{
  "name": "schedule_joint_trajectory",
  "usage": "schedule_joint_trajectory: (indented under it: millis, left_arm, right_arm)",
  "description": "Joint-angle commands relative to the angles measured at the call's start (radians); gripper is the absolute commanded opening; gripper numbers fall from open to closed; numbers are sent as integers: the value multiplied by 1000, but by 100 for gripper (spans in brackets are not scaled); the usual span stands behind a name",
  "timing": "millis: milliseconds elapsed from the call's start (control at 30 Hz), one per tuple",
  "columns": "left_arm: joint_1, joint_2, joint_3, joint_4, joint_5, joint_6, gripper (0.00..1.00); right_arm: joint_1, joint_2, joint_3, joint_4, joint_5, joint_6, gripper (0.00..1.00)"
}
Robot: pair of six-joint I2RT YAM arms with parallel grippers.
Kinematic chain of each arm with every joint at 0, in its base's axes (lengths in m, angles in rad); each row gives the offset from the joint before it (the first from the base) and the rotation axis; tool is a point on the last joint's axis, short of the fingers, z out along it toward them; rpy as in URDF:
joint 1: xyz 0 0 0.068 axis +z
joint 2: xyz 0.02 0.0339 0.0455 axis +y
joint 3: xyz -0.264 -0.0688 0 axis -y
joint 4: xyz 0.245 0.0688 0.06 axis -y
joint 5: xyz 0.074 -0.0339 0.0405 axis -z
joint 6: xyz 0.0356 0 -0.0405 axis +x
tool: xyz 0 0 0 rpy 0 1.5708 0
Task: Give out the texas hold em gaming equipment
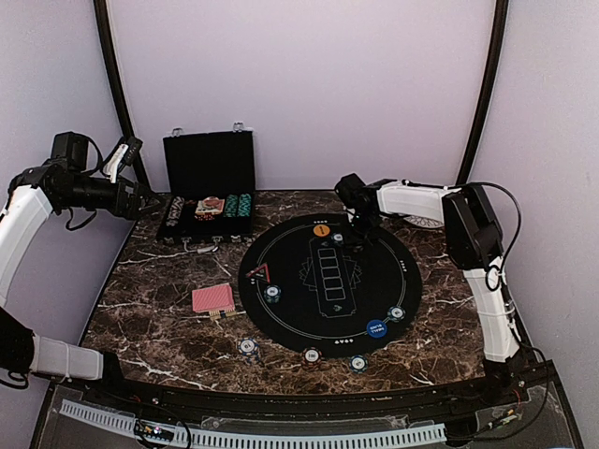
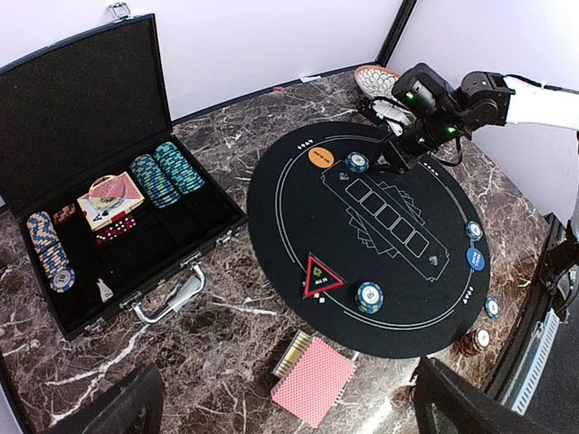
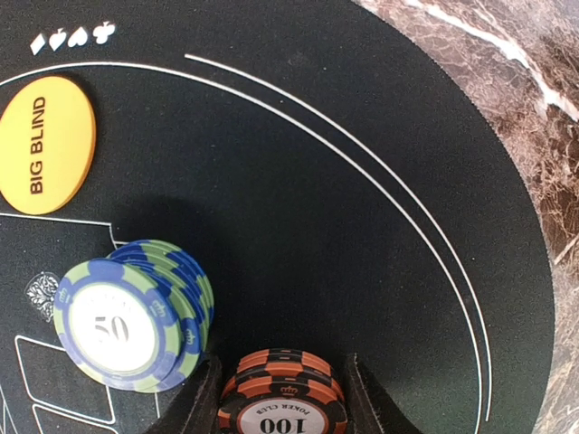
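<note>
**Top view:** A marble worktop (image 1: 150, 327) is shown with a round black mat (image 1: 309, 313) at its middle and an open black case (image 1: 208, 168) at the far left. The left hand (image 1: 150, 201) is held high beside the case, well apart from the mat. The right hand (image 1: 360, 234) is set low over the mat's far edge, just beside an orange marker disc (image 1: 321, 229). A blue marker disc (image 1: 376, 328) and a red triangle (image 1: 259, 274) lie on the mat. Small piles of poker chips (image 1: 271, 293) are placed around its rim, some on the worktop just off its near edge. A pile of red-backed playing cards (image 1: 213, 299) lies on the worktop, left of the mat.

**Left wrist view:** The left hand's fingers are seen spread at the bottom corners, with nothing held between them. Further poker chips are racked in the case.

**Right wrist view:** The right hand is seen clenched around an orange stack (image 3: 282, 402) of chips marked 100, with a finger against each side. A blue-and-green stack (image 3: 131, 316) marked 50 stands just beside it on the mat. The orange marker disc, lettered BIG BLIND, lies beyond. Whether the orange stack rests on the mat cannot be told.

The step in hand is judged to be the setting down of chips at the far seat. For the next move, the stack would need to be seated flat and the fingers released. The hand would then need to be lifted straight up, so that neither stack is toppled.
</note>
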Motion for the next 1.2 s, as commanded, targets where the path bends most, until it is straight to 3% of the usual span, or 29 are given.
schedule_joint_trajectory:
  millis: [0,133,467,800,1000,1167]
  left_arm:
    - [3,-5,34,-20,4,14,99]
    - [4,-5,35,-24,5,16,99]
    - [3,-15,30,-31,10,18,99]
    - [4,-19,25,-39,17,30,99]
    - [3,-21,22,-42,28,30,99]
    - [3,-33,13,-42,28,32,99]
  right_arm:
    - [-8,17,33,13,-9,-17,44]
    - [-8,-10,37,0,4,-21,55]
    - [76,-226,-73,2,36,-4,55]
    - [448,-482,-386,-8,32,89,56]
    - [664,-497,-460,-8,-36,173,74]
    - [761,-448,-444,-40,-55,197,81]
